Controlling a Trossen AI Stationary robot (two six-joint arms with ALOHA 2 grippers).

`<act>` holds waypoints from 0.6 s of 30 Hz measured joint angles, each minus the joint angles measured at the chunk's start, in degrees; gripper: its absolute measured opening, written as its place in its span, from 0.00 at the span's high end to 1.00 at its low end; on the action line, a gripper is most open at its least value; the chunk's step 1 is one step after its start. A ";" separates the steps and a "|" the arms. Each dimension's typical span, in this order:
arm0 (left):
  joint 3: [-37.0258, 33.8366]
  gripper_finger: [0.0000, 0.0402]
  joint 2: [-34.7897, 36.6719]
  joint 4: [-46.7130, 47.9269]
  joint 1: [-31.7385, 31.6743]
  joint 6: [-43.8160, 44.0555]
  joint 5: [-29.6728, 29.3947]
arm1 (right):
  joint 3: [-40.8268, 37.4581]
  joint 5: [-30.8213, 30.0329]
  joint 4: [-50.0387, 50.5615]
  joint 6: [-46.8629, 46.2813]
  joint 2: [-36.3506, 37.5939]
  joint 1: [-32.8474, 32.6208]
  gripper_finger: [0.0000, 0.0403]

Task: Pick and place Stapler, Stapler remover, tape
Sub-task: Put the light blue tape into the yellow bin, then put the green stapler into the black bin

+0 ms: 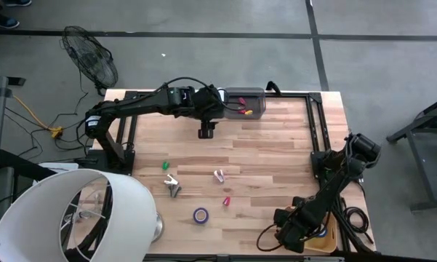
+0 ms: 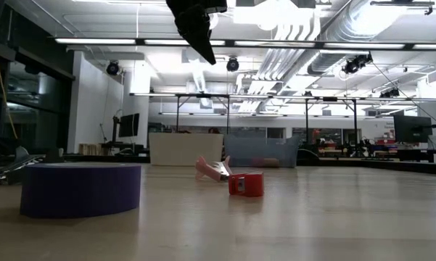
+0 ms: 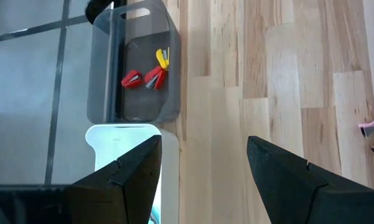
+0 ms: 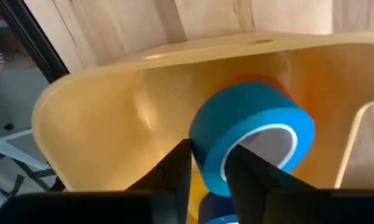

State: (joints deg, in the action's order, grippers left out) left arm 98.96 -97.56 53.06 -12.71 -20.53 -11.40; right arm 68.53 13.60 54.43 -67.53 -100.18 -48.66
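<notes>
Right wrist view: right gripper [image 4: 206, 163] pinching blue tape roll [image 4: 252, 134] over yellow bin [image 4: 99, 118]; thin grip, could slip.

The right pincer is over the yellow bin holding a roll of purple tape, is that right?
Not quite. The right pincer is at the yellow bin, but the tape roll between its fingers is blue, as the right wrist view shows. The purple roll lies on the table.
</notes>
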 joint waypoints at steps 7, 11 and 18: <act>0.00 0.42 0.00 1.46 -0.01 0.00 0.00 | 0.00 0.83 0.08 -1.29 0.00 0.02 0.68; 0.00 0.42 0.00 2.50 0.00 -0.04 0.00 | 0.00 2.45 0.14 -1.72 0.86 0.17 0.60; 0.00 0.42 0.00 6.41 -0.02 -0.18 -0.33 | 0.00 2.38 3.13 -2.14 6.48 0.33 0.52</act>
State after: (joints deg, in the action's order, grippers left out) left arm 98.96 -97.56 59.47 -12.73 -20.71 -11.73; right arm 68.53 15.98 57.56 -69.67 -93.70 -48.34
